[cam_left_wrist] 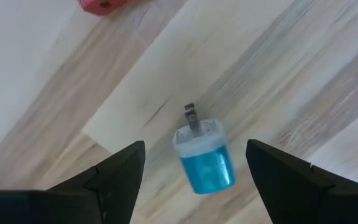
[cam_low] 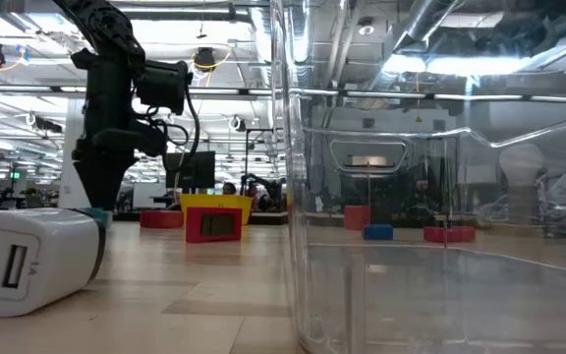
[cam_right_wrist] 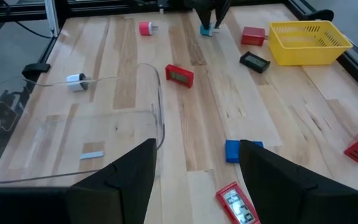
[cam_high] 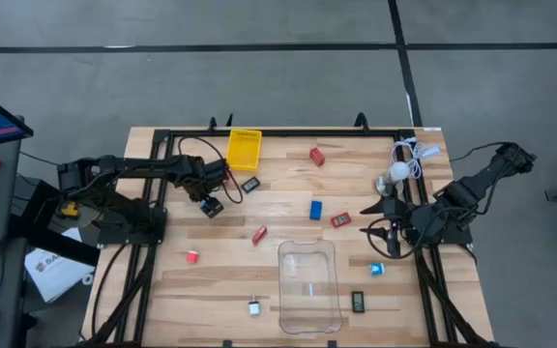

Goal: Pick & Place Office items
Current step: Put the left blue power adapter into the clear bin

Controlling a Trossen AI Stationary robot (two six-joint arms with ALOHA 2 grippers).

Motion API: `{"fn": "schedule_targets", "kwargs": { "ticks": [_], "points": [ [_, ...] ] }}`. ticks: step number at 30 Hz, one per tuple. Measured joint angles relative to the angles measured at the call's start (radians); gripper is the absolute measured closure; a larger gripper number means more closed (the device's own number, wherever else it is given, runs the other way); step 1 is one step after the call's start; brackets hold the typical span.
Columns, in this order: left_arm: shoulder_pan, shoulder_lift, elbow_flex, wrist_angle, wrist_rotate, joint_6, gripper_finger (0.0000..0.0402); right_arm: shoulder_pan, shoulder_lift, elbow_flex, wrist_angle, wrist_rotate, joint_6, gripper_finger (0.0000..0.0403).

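A white-and-cyan plug piece [cam_left_wrist: 204,158] lies flat on the wooden table with its prong end away from the fingers. My left gripper [cam_left_wrist: 194,180] hangs over it pointing down, open, one finger on each side and apart from it; the high view shows the gripper [cam_high: 211,206] at the table's left. My right gripper [cam_right_wrist: 197,180] is open and holds nothing, raised at the table's right [cam_high: 373,220]. Below it lie a blue block [cam_right_wrist: 241,150] and a red piece with a display [cam_right_wrist: 236,202]. Other office items lie scattered: a red block [cam_high: 317,156], a black rectangle [cam_high: 250,184].
A yellow tray [cam_high: 244,149] stands at the far edge. A clear plastic bin [cam_high: 307,285] stands near the front middle. A white round lamp with a coiled cable [cam_high: 395,174] sits at the far right. A white piece [cam_low: 28,261] lies close to the low camera.
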Motion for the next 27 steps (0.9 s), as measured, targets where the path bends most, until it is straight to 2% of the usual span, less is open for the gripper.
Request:
{"fn": "schedule_targets", "kwargs": {
  "ticks": [9, 27],
  "points": [
    [0.000, 0.000, -0.029, -0.003, -0.007, -0.089, 0.0123, 0.007, 0.000, 0.000, -0.001, 0.000, 0.000, 0.0181],
    [0.000, 0.000, -0.114, 0.127, 0.021, -0.090, 0.0125, 0.018, 0.000, 0.000, -0.001, 0.004, -0.001, 0.0181]
  ]
}}
